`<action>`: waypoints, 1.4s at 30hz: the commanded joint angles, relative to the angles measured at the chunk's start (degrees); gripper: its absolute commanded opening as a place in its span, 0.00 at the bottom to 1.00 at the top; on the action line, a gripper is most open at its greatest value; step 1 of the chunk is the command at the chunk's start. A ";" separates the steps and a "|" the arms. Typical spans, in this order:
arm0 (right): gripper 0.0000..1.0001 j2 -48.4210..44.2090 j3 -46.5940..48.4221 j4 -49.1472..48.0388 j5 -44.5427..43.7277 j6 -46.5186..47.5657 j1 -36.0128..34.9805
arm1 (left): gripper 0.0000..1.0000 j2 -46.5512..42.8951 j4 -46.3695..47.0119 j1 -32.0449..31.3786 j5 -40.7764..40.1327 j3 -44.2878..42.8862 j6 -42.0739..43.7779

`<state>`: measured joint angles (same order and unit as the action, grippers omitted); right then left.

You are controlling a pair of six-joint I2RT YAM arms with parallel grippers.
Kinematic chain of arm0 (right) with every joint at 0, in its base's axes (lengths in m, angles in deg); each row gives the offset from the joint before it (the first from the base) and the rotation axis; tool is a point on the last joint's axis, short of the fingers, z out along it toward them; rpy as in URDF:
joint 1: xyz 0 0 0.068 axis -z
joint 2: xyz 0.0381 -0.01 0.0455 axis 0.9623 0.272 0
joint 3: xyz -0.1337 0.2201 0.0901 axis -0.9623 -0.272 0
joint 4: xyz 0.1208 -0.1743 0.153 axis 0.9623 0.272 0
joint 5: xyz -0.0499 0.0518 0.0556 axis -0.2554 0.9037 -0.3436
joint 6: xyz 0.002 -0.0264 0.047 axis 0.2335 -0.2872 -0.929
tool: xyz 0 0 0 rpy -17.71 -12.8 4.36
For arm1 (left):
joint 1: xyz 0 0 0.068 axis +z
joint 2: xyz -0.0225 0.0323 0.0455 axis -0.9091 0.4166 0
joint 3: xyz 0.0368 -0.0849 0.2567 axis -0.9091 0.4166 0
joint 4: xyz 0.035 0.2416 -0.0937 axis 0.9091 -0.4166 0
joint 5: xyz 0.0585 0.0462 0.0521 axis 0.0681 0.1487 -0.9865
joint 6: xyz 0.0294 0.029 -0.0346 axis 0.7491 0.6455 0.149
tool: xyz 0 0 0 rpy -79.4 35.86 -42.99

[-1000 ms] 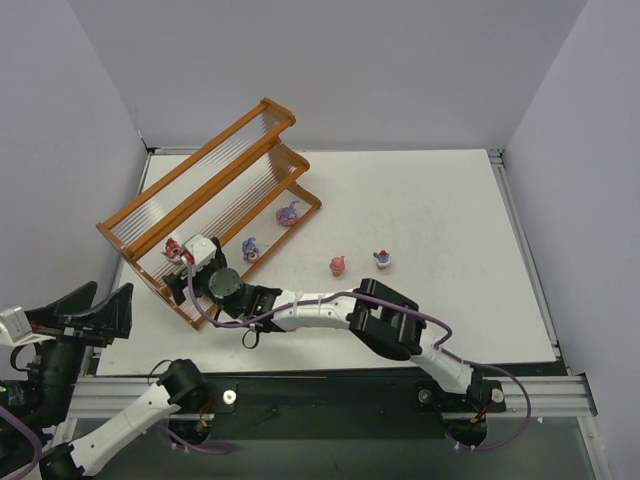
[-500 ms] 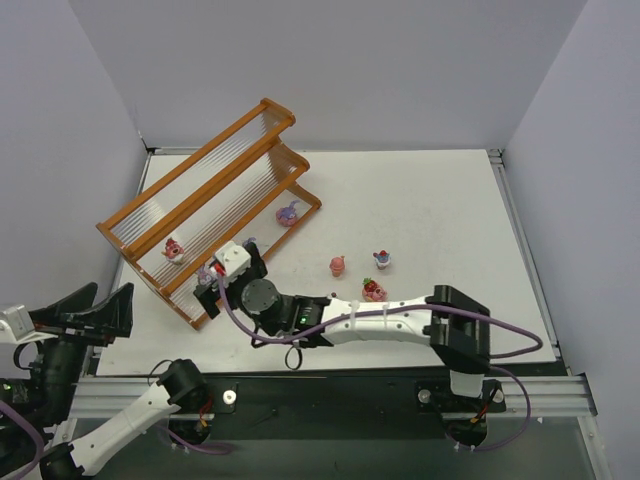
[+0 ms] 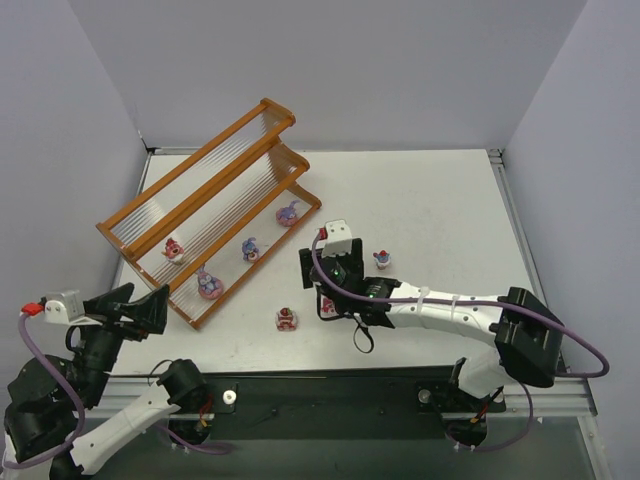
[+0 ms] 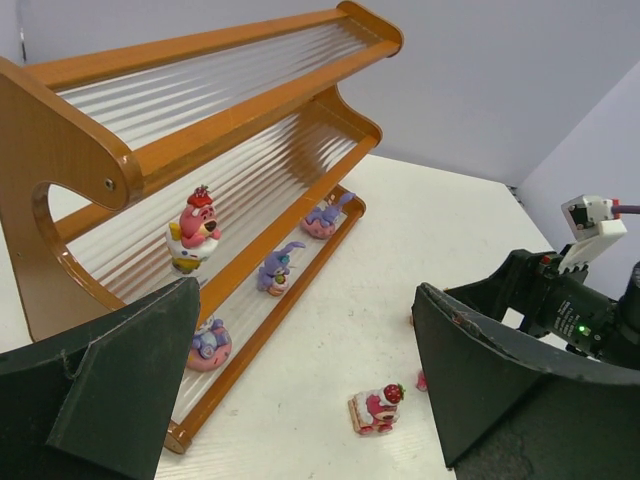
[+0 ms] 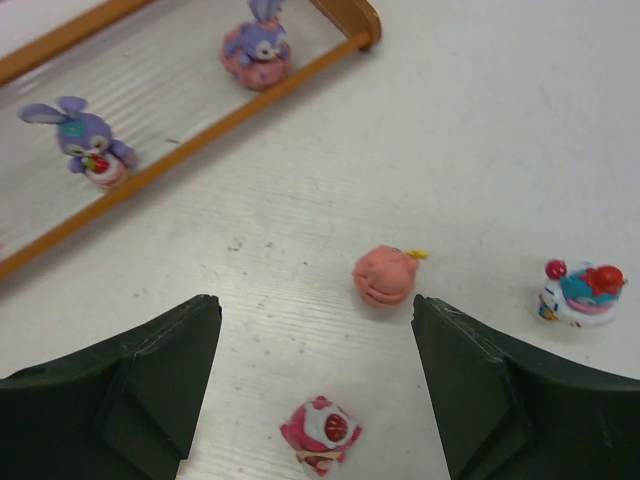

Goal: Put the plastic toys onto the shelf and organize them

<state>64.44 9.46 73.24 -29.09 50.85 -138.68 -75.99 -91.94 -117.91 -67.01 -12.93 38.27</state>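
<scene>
The orange-framed shelf (image 3: 205,190) (image 4: 240,110) stands at the left. A pink figure (image 4: 193,232) sits on its middle tier. A donut toy (image 3: 209,285), a purple bunny (image 3: 250,249) (image 5: 85,140) and a purple donut (image 3: 288,213) (image 5: 258,45) line the lowest tier. On the table lie a strawberry cake toy (image 3: 286,319) (image 4: 376,408), a red strawberry toy (image 5: 318,432), a round pink toy (image 5: 386,276) and a white-and-blue cupcake (image 3: 382,260) (image 5: 580,292). My right gripper (image 3: 328,278) (image 5: 315,320) hangs open above the red and pink toys. My left gripper (image 3: 140,300) (image 4: 305,300) stands open and empty near the shelf's front end.
Grey walls close in the white table (image 3: 440,200) at the back and on both sides. The right arm (image 3: 450,310) stretches across the table's near part. The shelf's top tier (image 4: 200,75) holds nothing.
My right gripper has swung from the shelf's near end rightward to above the loose toys, leaving a donut toy on the lowest tier. The left gripper has shifted slightly right.
</scene>
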 commanded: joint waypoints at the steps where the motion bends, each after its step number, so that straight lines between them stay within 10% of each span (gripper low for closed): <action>1: 0.78 -3.71 -3.94 4.57 -1.59 -8.63 3.37 | 0.97 -1.88 0.12 -0.46 2.24 0.73 -2.04; 13: 0.69 -10.66 -12.91 8.80 -5.64 -15.85 14.88 | 0.97 -1.44 0.37 -0.47 4.18 2.49 -3.98; 42: 0.68 5.51 -12.39 -6.93 5.79 -3.11 26.06 | 0.97 -1.35 -0.41 -0.55 3.39 1.44 -3.80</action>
<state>69.56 -4.71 69.46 -23.47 46.19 -113.18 -75.99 -92.48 -117.98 -63.08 -10.35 34.23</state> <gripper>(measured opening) 0.685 0.974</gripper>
